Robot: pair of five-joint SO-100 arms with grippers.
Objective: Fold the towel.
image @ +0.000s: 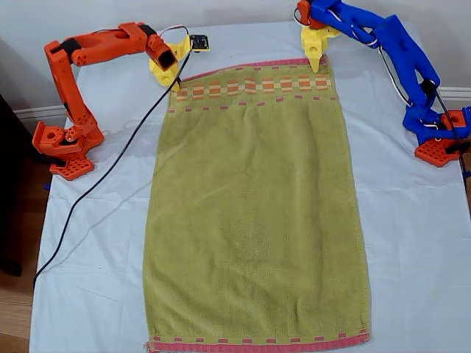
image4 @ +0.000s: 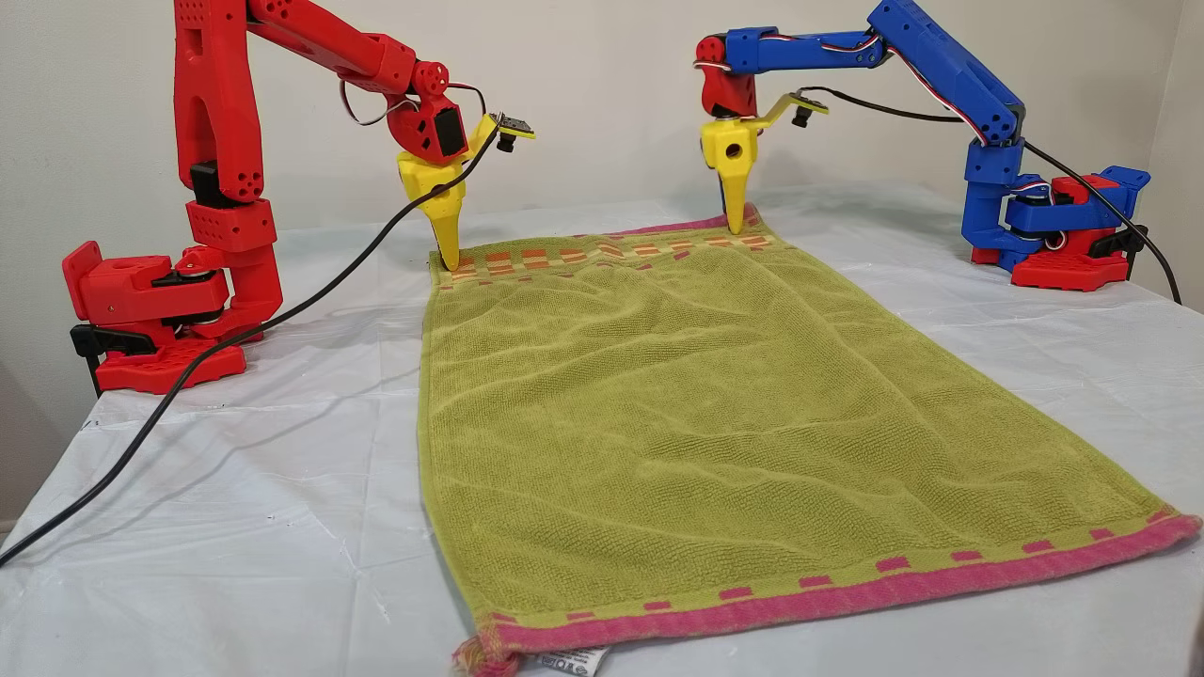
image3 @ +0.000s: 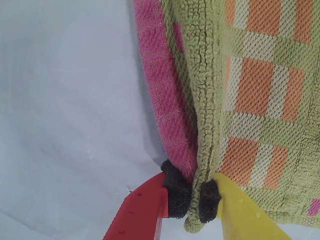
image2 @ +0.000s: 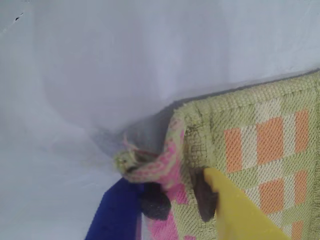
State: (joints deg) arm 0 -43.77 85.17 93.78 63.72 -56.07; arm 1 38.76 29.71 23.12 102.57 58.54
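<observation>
The olive-green towel [image: 254, 213] lies flat and spread out on the table, with its orange-and-cream checked band at the far end and a pink hem at each end. My first gripper [image: 318, 65], on the blue arm, stands tip-down at the far corner on the exterior view's right. Its pads are shut on the bunched pink hem of the towel [image2: 250, 145]. My second gripper [image: 175, 82], on the red arm, stands at the far corner on the exterior view's left. Its pads pinch the towel's [image3: 255, 100] edge beside the hem.
A pale sheet [image: 96, 257] covers the table. The red arm's base [image: 62, 147] sits at the exterior view's left edge, the blue arm's base [image: 440, 140] at its right edge. A black cable [image: 110, 176] trails across the sheet beside the towel. A white tag [image4: 574, 661] pokes out under the near hem.
</observation>
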